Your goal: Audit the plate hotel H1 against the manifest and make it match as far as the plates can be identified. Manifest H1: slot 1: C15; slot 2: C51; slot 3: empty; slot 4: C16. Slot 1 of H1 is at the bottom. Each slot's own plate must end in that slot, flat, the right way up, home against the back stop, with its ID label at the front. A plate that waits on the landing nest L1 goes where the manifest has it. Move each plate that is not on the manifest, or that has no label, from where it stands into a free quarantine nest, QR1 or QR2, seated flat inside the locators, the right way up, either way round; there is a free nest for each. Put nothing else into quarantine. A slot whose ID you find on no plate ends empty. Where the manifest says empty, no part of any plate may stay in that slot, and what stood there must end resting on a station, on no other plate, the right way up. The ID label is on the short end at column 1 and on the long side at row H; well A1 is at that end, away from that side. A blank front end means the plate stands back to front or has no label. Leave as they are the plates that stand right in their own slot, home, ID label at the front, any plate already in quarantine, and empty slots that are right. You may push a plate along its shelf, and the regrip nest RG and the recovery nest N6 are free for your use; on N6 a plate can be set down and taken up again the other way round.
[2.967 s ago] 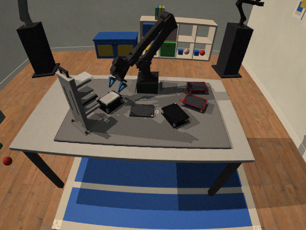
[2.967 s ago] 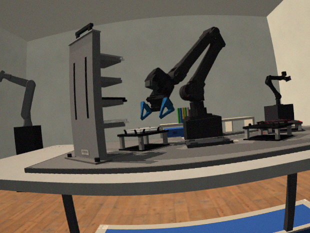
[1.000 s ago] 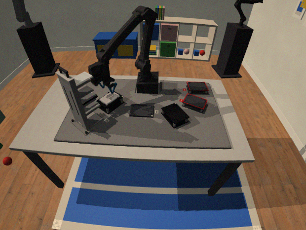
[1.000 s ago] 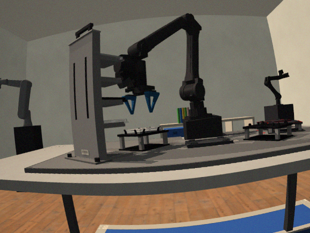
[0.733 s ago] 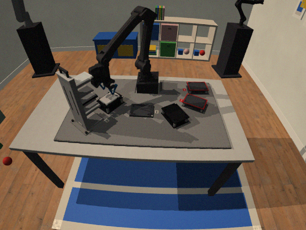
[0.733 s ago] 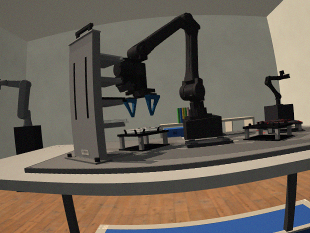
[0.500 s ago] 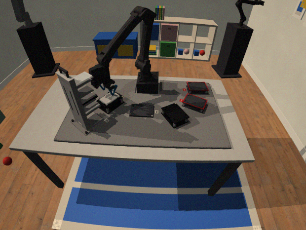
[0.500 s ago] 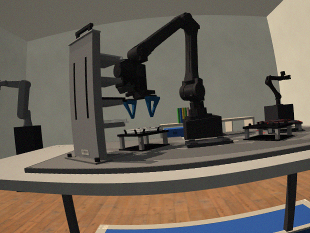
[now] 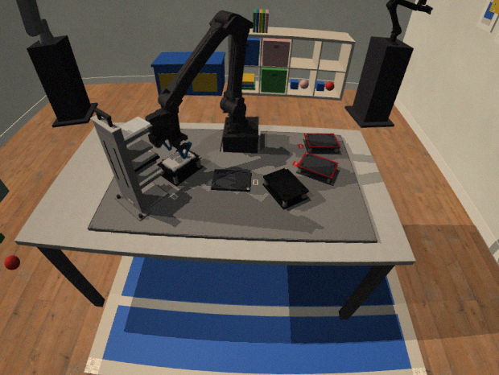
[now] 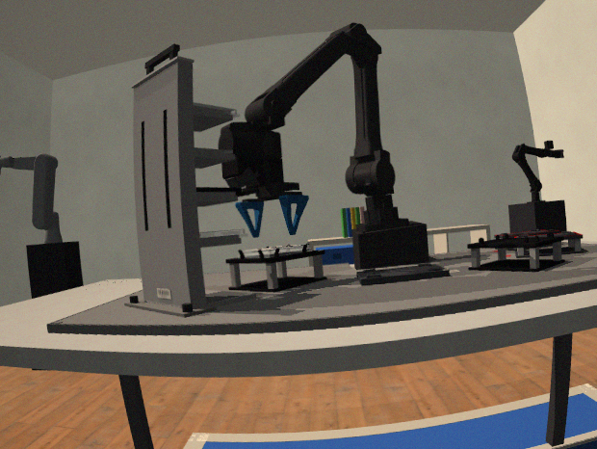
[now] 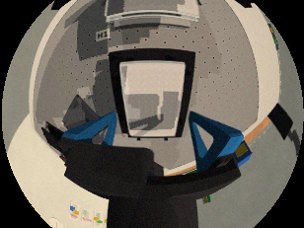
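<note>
The grey plate hotel H1 [image 9: 122, 161] stands at the left of the mat, its shelves facing right [image 10: 164, 188]. A dark plate edge [image 10: 215, 189] shows on one middle shelf. A pale plate [image 9: 177, 161] lies on the black landing nest in front of the hotel; it also shows in the side view [image 10: 274, 250] and in the wrist view [image 11: 155, 98]. My gripper [image 10: 272, 216] with blue fingers is open and empty, hanging a short way above this plate, one finger on each side of it in the wrist view [image 11: 156, 138].
A flat dark nest [image 9: 231, 179] and a raised black nest [image 9: 285, 186] lie mid-mat. Two red-rimmed quarantine nests [image 9: 321, 140] [image 9: 317, 165] stand at the back right. The arm base [image 9: 240, 134] is behind the middle. Pedestals stand off the table.
</note>
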Controlling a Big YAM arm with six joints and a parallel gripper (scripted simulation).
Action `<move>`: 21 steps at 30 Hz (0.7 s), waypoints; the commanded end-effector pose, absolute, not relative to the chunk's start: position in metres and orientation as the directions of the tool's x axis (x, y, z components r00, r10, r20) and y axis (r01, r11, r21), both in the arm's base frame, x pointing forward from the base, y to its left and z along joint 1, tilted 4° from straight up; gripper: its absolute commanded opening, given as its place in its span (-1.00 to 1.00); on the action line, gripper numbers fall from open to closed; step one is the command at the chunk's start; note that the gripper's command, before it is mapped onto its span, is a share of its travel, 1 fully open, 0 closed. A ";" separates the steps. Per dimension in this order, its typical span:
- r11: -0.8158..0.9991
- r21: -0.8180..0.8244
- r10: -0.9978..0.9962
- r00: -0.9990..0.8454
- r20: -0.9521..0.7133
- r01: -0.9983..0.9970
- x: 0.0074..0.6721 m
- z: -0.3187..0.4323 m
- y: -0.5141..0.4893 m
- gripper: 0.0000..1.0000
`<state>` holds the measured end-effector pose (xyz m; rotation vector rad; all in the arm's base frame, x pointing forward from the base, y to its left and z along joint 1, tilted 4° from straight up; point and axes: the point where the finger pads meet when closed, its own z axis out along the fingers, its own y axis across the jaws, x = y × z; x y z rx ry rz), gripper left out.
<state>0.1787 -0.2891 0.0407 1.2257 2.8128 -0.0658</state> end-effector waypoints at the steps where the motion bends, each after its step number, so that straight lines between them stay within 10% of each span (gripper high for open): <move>1: 0.672 -0.012 0.737 -0.671 -0.088 0.740 0.180 0.035 -0.292 1.00; 21: 0.673 -0.013 0.735 -0.671 -0.092 0.739 0.183 0.013 -0.295 1.00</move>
